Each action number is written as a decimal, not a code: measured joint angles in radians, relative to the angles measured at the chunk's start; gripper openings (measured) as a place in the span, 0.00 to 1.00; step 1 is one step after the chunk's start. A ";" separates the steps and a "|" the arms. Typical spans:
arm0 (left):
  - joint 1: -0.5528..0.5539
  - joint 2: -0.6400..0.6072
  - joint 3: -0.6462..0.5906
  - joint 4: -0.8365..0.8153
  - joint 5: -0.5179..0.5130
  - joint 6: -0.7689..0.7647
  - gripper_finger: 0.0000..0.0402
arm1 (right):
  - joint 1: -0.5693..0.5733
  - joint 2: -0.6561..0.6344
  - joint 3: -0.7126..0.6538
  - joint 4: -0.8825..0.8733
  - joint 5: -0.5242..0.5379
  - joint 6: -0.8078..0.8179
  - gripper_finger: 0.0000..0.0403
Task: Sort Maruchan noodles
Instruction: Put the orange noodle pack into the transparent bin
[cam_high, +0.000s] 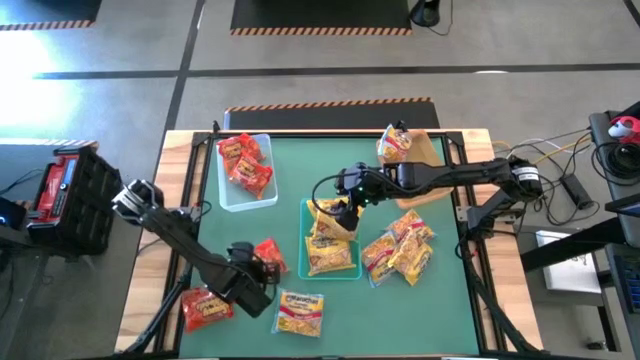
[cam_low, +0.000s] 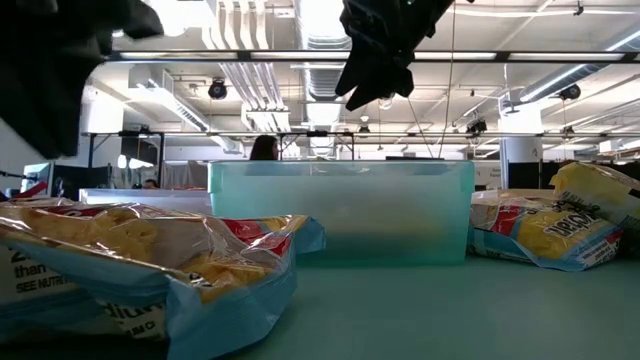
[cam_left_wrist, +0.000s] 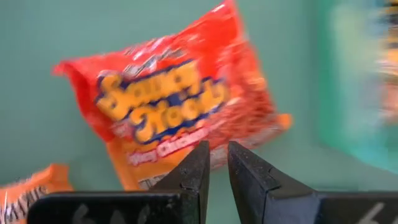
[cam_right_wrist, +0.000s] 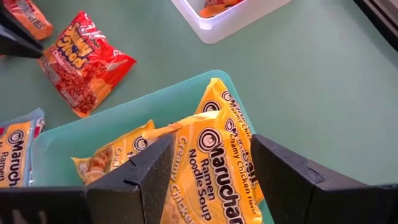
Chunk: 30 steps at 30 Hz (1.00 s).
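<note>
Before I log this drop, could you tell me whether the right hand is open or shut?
Open: the right hand hovers over the teal bin, fingers spread around nothing, yellow packets lying below.

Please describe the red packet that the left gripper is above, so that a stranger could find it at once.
Start at the teal bin in the middle of the green table. To its left, the left gripper is above one red-orange noodle packet. Unlike some of the other red packets nearby, it is not in the clear bin.
</note>
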 joint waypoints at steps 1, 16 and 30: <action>0.001 0.013 -0.006 0.002 0.016 -0.017 0.10 | 0.000 0.000 0.000 0.000 0.000 -0.001 0.51; 0.040 0.145 -0.031 0.034 0.067 0.285 0.10 | 0.000 0.000 0.000 0.000 0.004 0.000 0.51; 0.072 0.149 -0.036 -0.002 -0.297 1.371 0.10 | 0.000 0.000 0.000 0.000 0.004 0.019 0.51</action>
